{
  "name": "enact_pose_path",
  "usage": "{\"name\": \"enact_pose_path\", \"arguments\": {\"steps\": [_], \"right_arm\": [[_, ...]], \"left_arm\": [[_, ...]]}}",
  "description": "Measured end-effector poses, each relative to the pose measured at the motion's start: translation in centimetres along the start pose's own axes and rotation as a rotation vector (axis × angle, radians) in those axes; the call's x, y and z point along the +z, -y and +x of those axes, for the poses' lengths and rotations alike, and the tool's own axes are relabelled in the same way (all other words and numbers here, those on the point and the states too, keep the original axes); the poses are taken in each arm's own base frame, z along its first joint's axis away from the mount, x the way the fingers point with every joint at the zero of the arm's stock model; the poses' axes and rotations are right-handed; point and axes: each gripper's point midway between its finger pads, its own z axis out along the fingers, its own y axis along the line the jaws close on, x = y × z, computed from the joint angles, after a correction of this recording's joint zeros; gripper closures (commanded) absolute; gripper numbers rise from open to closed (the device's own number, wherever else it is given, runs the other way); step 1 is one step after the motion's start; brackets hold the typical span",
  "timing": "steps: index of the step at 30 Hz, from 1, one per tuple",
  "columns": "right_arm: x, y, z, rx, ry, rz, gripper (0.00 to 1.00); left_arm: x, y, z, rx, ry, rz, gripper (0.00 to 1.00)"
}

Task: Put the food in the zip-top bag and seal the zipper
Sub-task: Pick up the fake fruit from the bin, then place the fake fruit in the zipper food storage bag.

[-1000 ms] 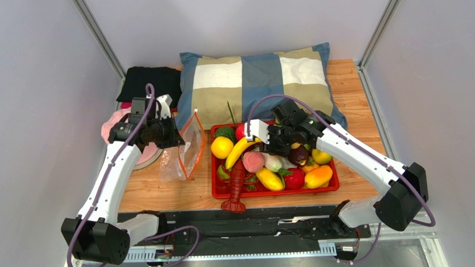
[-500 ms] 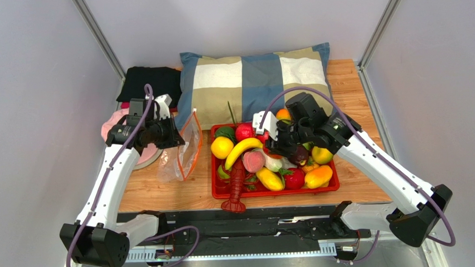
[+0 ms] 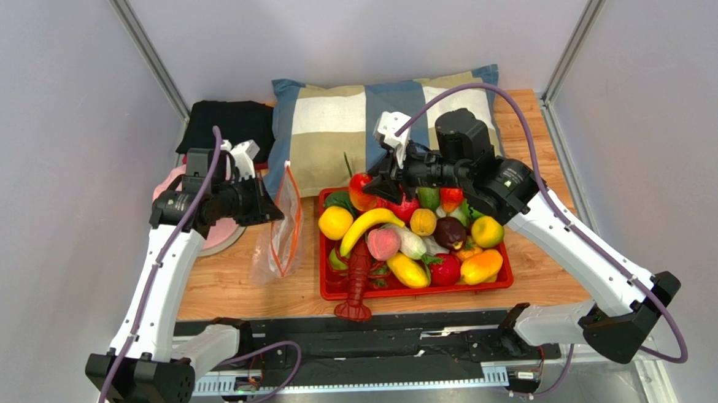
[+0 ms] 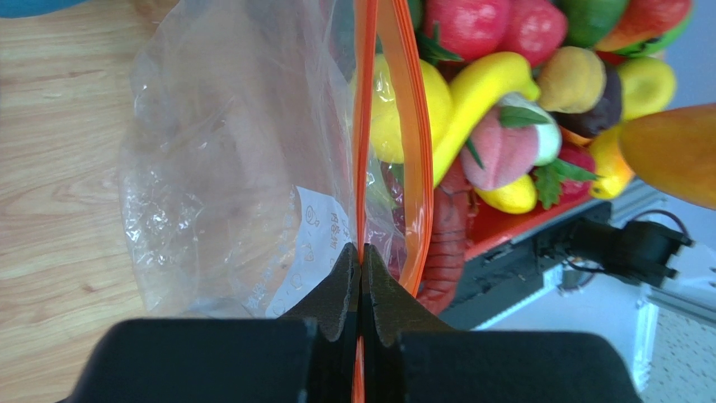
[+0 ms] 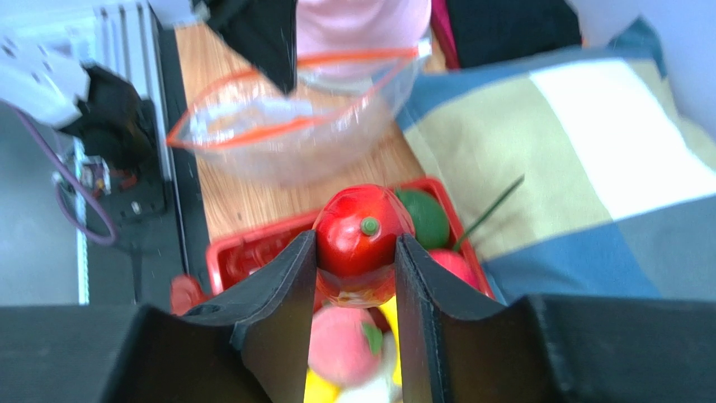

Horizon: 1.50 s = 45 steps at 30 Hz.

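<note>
Red toy fruit [image 5: 361, 239] with a small green stem spot: we log it clamped between the two black fingers of the right claw [image 5: 355, 243], held above the far-left part of the red tray [image 3: 414, 291] and clear of the pile (top view, fruit at [image 3: 364, 190]). The zip-top bag [image 3: 281, 229] hangs just left of the tray. The left claw [image 4: 361, 277] is clenched on one lip of its orange-red zipper [image 4: 365, 126]. In the left wrist view the two zipper strips run apart from that pinch point, so the mouth stands open. The bag's crumpled lower part appears to rest on the table [image 3: 539, 210]; we see no food inside it. The rest of the food lies heaped in the tray: a yellow banana [image 3: 366, 227], a pink peach [image 3: 383, 244] just near of it, and yellow, orange, green and dark pieces to the right. A red lobster [image 3: 358, 280] hangs over the tray's near-left rim. A checked pillow [image 3: 368, 118] lies just beyond the tray. To the left of the bag sit a pink hat [image 3: 173, 188] and, farther back, a black cloth [image 3: 225, 121].
</note>
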Motion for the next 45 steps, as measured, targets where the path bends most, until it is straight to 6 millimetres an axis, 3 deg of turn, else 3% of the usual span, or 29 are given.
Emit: {"name": "enact_pose_path", "arguments": {"steps": [5, 9, 13, 17, 21, 24, 33, 39, 42, 43, 45], "right_arm": [[0.8, -1.1, -4.5, 0.020, 0.151, -0.021, 1.00], [1.4, -2.5, -8.2, 0.029, 0.274, -0.058, 1.00], [2.5, -3.9, -9.9, 0.054, 0.335, -0.103, 1.00], [4.5, -5.1, -10.3, 0.087, 0.358, -0.152, 1.00], [6.4, -5.9, -8.9, 0.127, 0.347, -0.181, 1.00], [7.4, -6.4, -6.8, 0.162, 0.309, -0.193, 1.00], [9.9, -7.5, 1.7, 0.175, 0.166, -0.196, 1.00], [10.3, -7.3, 3.5, 0.107, 0.130, -0.172, 1.00], [10.4, -7.5, 3.6, 0.074, 0.125, -0.168, 0.66], [10.4, -7.6, 3.7, 0.063, 0.120, -0.172, 0.44], [10.5, -8.1, 3.6, 0.044, 0.104, -0.185, 0.29]], "left_arm": [[-1.5, 2.5, -0.3, -0.010, 0.012, 0.099, 1.00], [-1.8, 3.0, -0.3, -0.021, 0.014, 0.121, 1.00], [-1.0, 3.1, 0.3, -0.052, -0.011, 0.148, 1.00], [0.6, 3.0, 1.2, -0.096, -0.071, 0.184, 1.00], [0.8, 3.6, 1.1, -0.111, -0.085, 0.223, 1.00], [0.6, 4.0, 0.9, -0.122, -0.084, 0.254, 1.00], [-0.2, 5.3, 0.3, -0.178, -0.092, 0.356, 1.00], [-0.6, 6.0, 0.4, -0.187, -0.105, 0.393, 1.00], [-0.7, 6.1, 0.5, -0.195, -0.110, 0.406, 1.00], [-0.8, 6.2, 0.5, -0.197, -0.112, 0.410, 1.00], [-0.8, 6.3, 0.5, -0.199, -0.114, 0.413, 1.00]]}}
